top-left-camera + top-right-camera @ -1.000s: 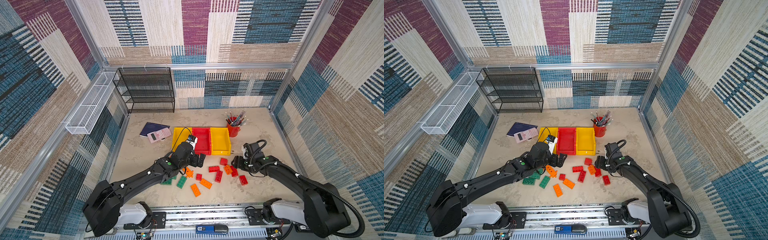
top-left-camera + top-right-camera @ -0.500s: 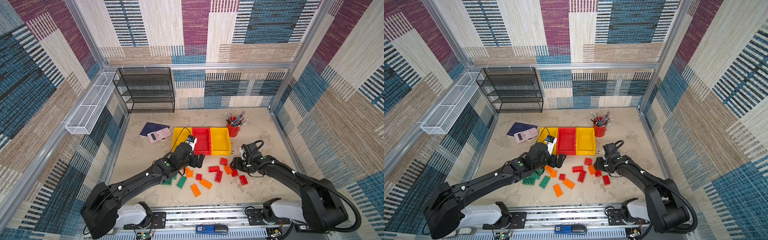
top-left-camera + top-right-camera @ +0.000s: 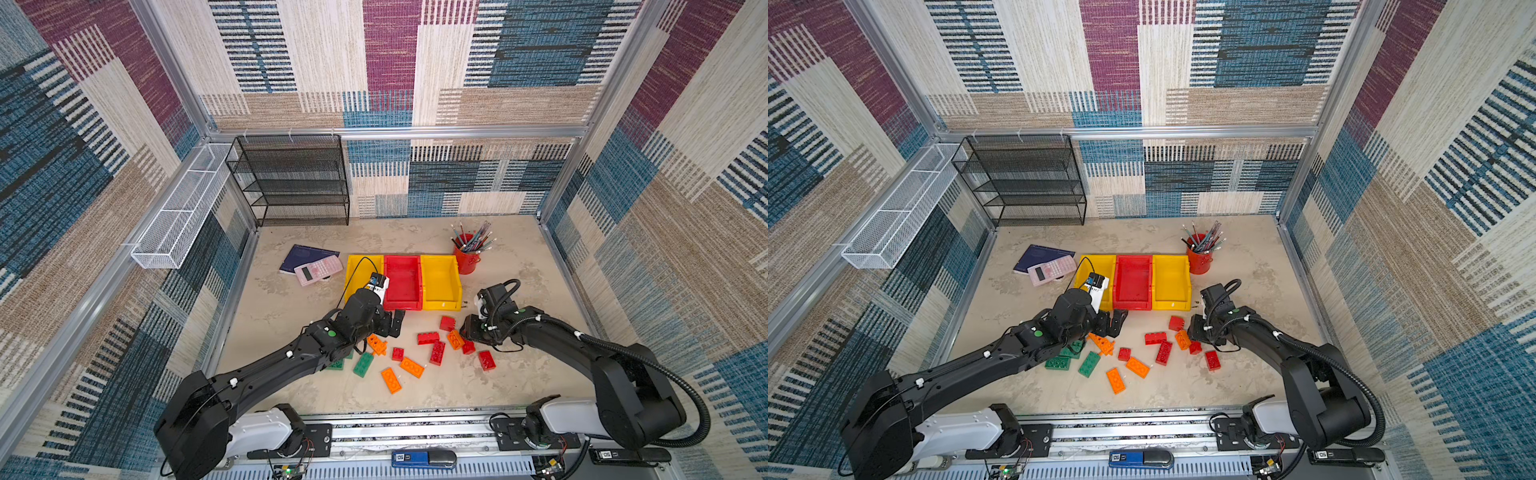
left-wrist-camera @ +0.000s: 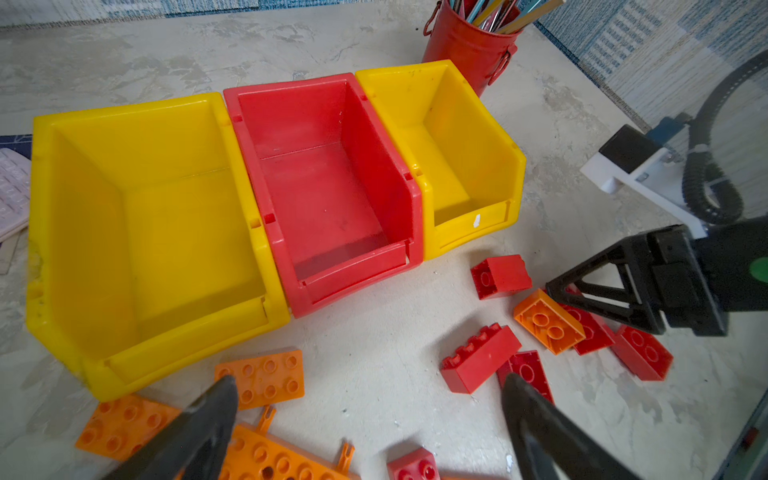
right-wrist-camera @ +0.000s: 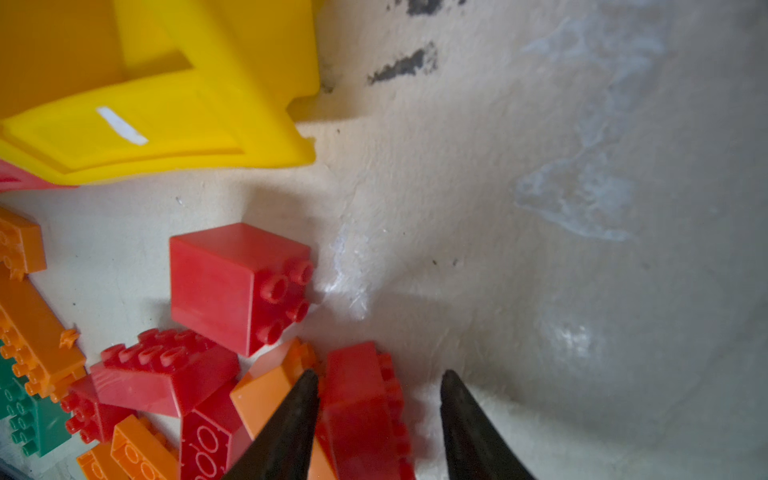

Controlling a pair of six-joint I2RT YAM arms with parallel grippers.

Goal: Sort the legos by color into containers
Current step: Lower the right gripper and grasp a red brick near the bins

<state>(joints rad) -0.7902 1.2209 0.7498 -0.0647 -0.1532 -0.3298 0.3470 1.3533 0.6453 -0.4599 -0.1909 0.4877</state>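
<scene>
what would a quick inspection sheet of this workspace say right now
surface: beige table, mottled, no spill seen
job's things: bricks in red, orange and green lie loose on the table in front of the bins; red bin sits between two yellow bins, all three empty
clutter: pencil cup, calculator, notebook, mesh shelf, wire basket
grippers: left tool open, over orange bricks; right tool astride a red brick, with a gap at one finger
cables: black cable arcs over a yellow bin; ribbed hose runs along the right arm
surroundings: patterned walls, metal frame
</scene>
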